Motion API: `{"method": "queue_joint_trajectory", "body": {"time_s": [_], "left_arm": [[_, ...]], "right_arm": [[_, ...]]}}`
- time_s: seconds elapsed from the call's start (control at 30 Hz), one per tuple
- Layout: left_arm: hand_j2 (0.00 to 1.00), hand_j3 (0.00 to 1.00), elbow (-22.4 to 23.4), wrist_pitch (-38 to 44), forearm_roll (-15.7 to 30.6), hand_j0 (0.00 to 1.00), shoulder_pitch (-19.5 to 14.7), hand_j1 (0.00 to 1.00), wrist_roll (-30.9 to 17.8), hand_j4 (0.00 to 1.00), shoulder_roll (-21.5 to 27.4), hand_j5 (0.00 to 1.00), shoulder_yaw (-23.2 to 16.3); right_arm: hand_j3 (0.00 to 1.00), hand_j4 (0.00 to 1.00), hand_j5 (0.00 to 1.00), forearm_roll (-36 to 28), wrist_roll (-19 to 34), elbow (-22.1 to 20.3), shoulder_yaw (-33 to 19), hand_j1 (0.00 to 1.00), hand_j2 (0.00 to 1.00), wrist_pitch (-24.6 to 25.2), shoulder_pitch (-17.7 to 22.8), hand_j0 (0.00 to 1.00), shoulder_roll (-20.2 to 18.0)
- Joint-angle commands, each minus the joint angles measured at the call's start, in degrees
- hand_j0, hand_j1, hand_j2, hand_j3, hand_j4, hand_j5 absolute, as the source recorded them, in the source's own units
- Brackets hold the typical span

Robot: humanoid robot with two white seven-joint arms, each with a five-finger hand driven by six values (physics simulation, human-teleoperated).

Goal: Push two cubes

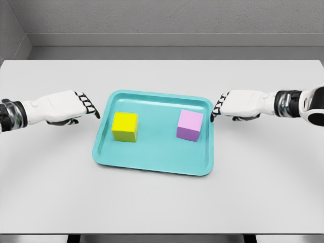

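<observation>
Centrally on the pale grey worktop point(162, 202) lies a teal tray point(152, 161) with a raised rim, and both cubes sit inside it; the yellow cube point(125, 126) rests on the tray's left half, the pink cube point(190, 125) on its right half, the two well apart with bare tray floor between them, each standing flat and upright; neither cube touches the rim

Reaching in from the picture's left, the left hand point(63, 108) hovers over the worktop just outside the tray's left edge, its dark fingertips point(91, 107) extended and pointing toward the tray, loosely spread and gripping nothing; the yellow cube lies to the right of this hand and slightly nearer the camera, with the tray's left rim between them, so hand and cube are apart

Coming in from the right, the right hand point(242, 105) is near the tray's far right corner, its fingers point(217, 109) likewise stretched out, relaxed and empty, the tips just beside or over the rim; whether they touch it cannot be told; the pink cube sits to the left of this hand and a little nearer the camera, close but not in contact

Behind the worktop a grey wall point(167, 17) closes the scene
</observation>
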Motion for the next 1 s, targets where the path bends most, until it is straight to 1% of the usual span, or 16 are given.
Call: {"method": "queue_joint_trajectory", "body": {"time_s": [0.0,0.07,0.17,0.57,0.6,0.7,0.87,0.97], "left_arm": [[0.70,0.70,-0.9,0.1,0.5,0.70,0.0,0.70,0.0,0.70,-0.6,0.70,-1.0],[0.70,0.70,-2.1,0.1,0.7,0.70,0.1,0.70,0.0,0.70,-0.6,0.70,-1.0],[0.70,0.70,-2.5,0.1,0.7,0.70,0.1,0.70,0.0,0.70,-0.6,0.70,-1.0],[0.70,0.70,-2.5,0.1,0.8,0.70,0.6,0.70,0.0,0.70,-0.6,0.70,-1.4],[0.70,0.70,-2.9,0.1,0.8,0.70,0.7,0.70,0.0,0.70,-0.6,0.70,-1.4],[0.70,0.70,-3.6,0.1,0.8,0.70,0.7,0.70,0.0,0.70,-0.6,0.70,-1.4],[0.70,0.70,-3.7,0.1,0.8,0.70,0.9,0.70,0.0,0.70,-0.6,0.70,-1.4],[0.70,0.70,-4.8,0.1,0.8,0.70,0.9,0.70,0.0,0.70,-0.6,0.70,-1.4]], "right_arm": [[0.69,0.69,0.69,-0.1,0.0,-0.7,0.9,0.69,0.69,0.1,-0.1,0.69,0.0],[0.69,0.69,0.69,-0.1,0.0,-0.7,1.0,0.69,0.69,0.1,0.0,0.69,-0.1],[0.69,0.69,0.69,0.1,0.0,-0.7,1.6,0.69,0.69,0.1,0.0,0.69,0.3],[0.68,0.68,0.68,0.2,0.1,-0.8,1.8,0.68,0.68,0.1,-0.1,0.68,2.1],[0.68,0.68,0.68,0.2,0.1,-1.1,1.8,0.68,0.68,0.1,-0.1,0.68,2.1],[0.68,0.68,0.68,0.1,0.2,-5.3,1.8,0.68,0.68,0.1,-0.1,0.68,1.6],[0.68,0.68,0.68,0.2,0.3,-5.3,1.8,0.68,0.68,0.1,-0.2,0.68,2.1],[0.68,0.68,0.68,0.3,0.2,-5.2,1.8,0.68,0.68,0.1,-0.3,0.68,2.1]]}}
